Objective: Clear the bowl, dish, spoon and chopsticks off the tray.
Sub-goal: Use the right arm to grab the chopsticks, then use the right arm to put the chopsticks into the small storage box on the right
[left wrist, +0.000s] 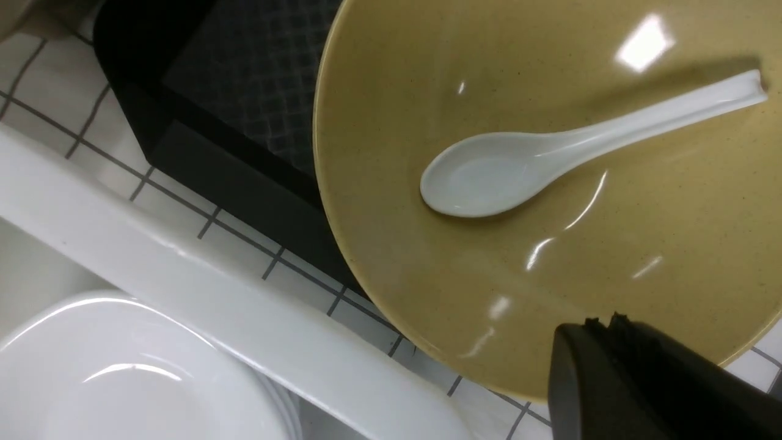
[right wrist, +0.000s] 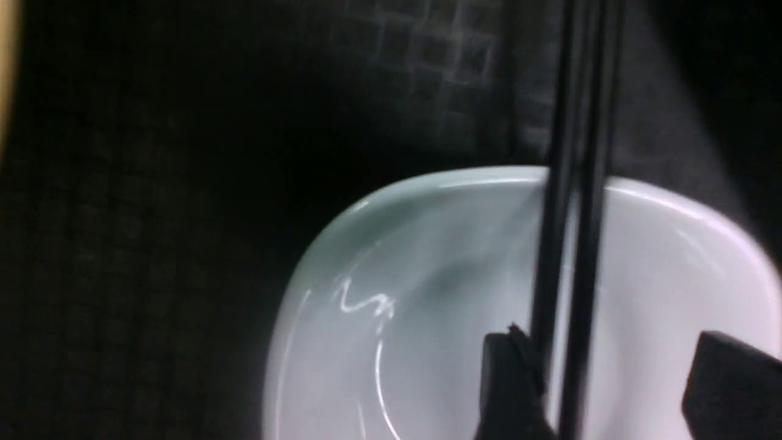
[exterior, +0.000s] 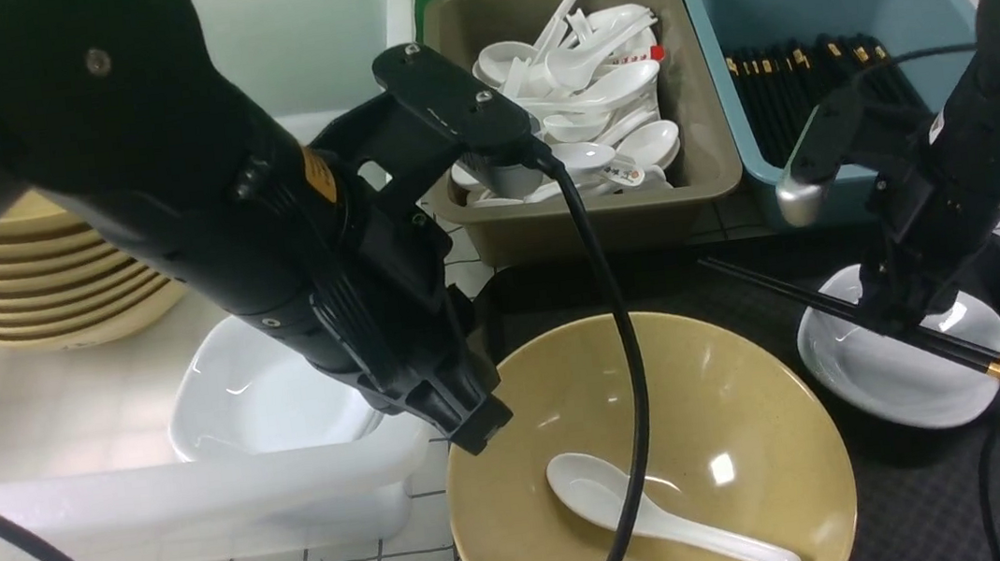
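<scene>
White soup spoon (exterior: 659, 521) in wide tan plastic bowl (exterior: 756, 383), left on black plastic tray (exterior: 911, 497), at counter's near edge. Thin black chopsticks (exterior: 774, 285) across small white dish (exterior: 897, 376), my right.

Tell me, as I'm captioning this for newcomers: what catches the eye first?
The wide tan bowl at the near left of the tray, a white spoon lying inside it. To its right, black chopsticks lie across the small white dish, the open fingers of the right gripper straddling them.

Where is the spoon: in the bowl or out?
In. The spoon lies scoop-up on the inner surface of the bowl, handle toward the rim.
</scene>
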